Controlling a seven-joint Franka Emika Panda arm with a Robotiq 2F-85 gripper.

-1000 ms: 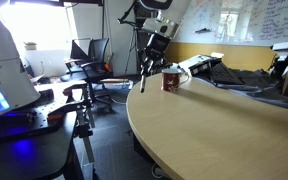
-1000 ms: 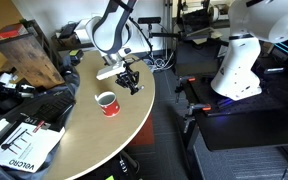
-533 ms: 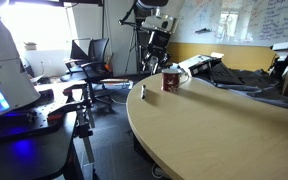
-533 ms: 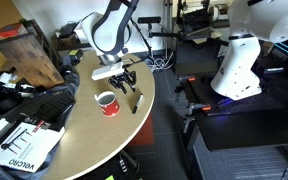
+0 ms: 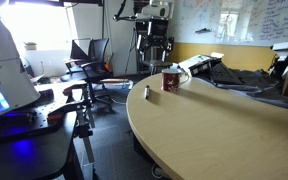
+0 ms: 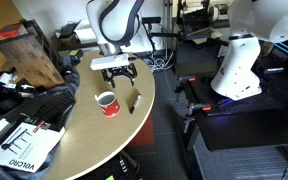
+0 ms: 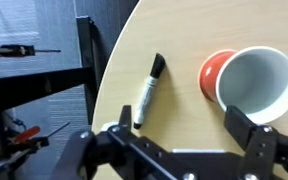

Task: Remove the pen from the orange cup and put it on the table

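One tan table (image 5: 219, 130) bears everything. Above its rounded edge hangs the gripper (image 6: 119, 75), jaws spread and empty. Below it stands the orange cup (image 7: 256, 85), hollow, probably hard and chippable. Just beside the cup, toward the edge, lies the pen (image 7: 147, 92). It looks light and stiff and is likely to roll, so mid-barrel suits gripping. Nothing seems to block it.

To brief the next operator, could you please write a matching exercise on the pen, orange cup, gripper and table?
Things: 1 pen; 2 orange cup; 3 gripper; 4 table.
States: A open, holding nothing; B lying flat beside the cup; C light wood-grain top; D standing empty.
Pairs: 1-B; 2-D; 3-A; 4-C.
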